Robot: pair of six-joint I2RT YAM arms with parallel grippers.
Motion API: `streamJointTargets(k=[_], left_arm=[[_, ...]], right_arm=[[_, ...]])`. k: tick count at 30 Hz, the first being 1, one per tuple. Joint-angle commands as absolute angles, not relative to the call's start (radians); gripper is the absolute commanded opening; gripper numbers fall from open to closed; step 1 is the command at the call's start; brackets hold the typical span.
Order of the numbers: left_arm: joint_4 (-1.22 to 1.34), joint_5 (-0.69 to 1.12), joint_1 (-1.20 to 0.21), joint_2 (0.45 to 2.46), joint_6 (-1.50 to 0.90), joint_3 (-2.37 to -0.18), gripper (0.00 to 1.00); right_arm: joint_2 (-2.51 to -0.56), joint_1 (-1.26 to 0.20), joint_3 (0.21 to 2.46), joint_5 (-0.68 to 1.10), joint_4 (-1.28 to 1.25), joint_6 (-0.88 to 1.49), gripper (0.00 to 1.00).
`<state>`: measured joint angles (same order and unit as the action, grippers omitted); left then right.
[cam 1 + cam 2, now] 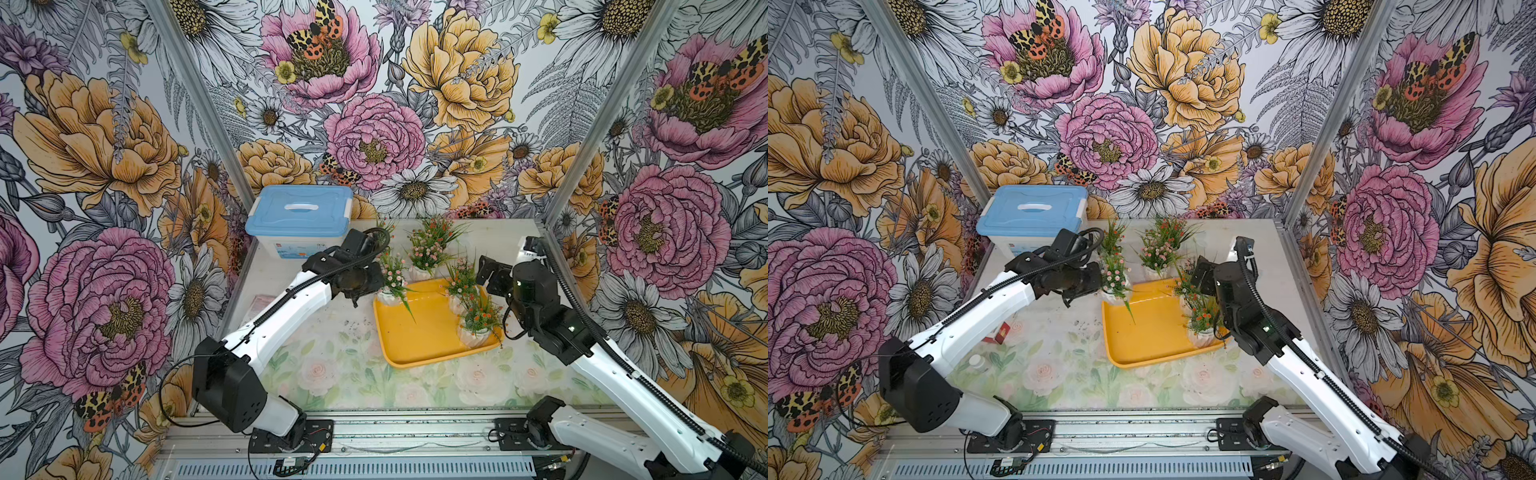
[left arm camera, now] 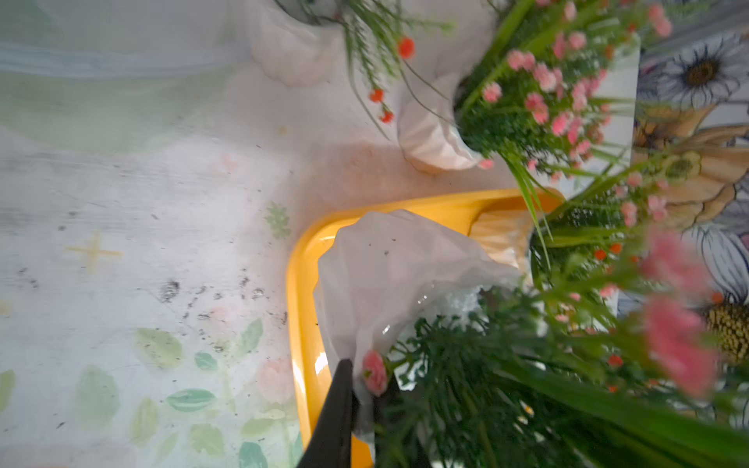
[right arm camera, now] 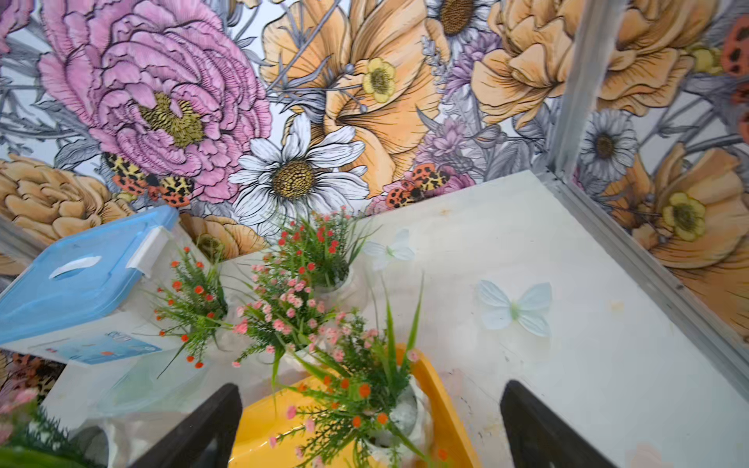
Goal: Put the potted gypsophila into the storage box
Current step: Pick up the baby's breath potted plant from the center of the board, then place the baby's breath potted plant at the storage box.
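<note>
While one pink potted gypsophila sits at the far left corner of the yellow storage box, the left gripper is pinched on its white pot rim, jaws nearly together. Can't tell whether the pot's base touches the box floor. The right gripper has its jaws spread wide and holds nothing, hovering over the box's far right corner with sprigs just below it.

Inside the box, an orange gypsophila pot and a second orange pot stand upright along the right side, close together.

On the table behind the box there is a pink pot just beside the far rim and a red pot behind that. Another red pot is partly hidden by the left arm.

The white bin has its blue lid on and sits in the table's far left corner, well apart from the box. Sprigs of the held plant and its neighbours crowd the space between the two grippers.
</note>
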<state>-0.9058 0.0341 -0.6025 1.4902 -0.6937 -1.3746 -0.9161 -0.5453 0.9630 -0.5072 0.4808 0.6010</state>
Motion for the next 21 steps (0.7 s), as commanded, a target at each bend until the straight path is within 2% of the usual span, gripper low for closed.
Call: streamJointTargets(k=[1,9,21], left_arm=[[-0.823,0.011,-0.684,1.525,-0.729,-1.406,0.0],[-0.631,0.038,-0.805,1.671,-0.77,-1.388,0.0],[-0.627,0.152,-0.889,1.891,-0.718,-1.491,0.0]], right_arm=[[-0.867,-0.506,0.928,-0.482,0.587,0.652,0.99],[-0.783,-0.482,0.87,-0.422,0.644,0.689,0.99],[-0.672,-0.477,0.839,-0.436,0.714,0.717,0.99]])
